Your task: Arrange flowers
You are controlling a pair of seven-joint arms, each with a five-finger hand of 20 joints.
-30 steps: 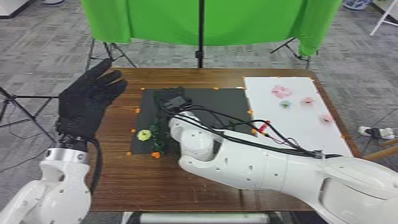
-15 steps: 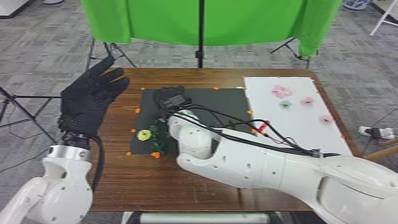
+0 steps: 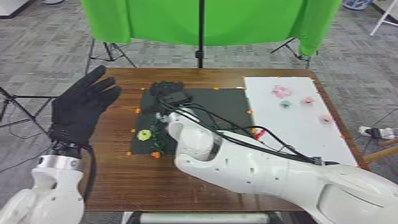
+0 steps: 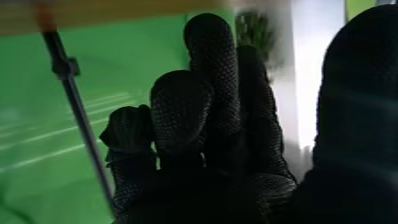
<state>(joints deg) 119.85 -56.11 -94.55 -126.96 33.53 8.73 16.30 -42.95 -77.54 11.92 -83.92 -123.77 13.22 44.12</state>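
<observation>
You have the brown tabletop, with a white sheet toward two o'clock and a dark mat toward eleven. Your left hand is at ten o'clock, fingers straight, a little spread. Your right hand is at the mat's eleven o'clock, fingers relaxed, close together, thumb apart. The sheet bears a large pink flower at its eleven o'clock; a yellow flower is at the mat's eight.

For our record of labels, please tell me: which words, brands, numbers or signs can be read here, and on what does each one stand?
None can be read.
The small dark marks on the white right arm and left arm are too small to tell if they are print.
</observation>
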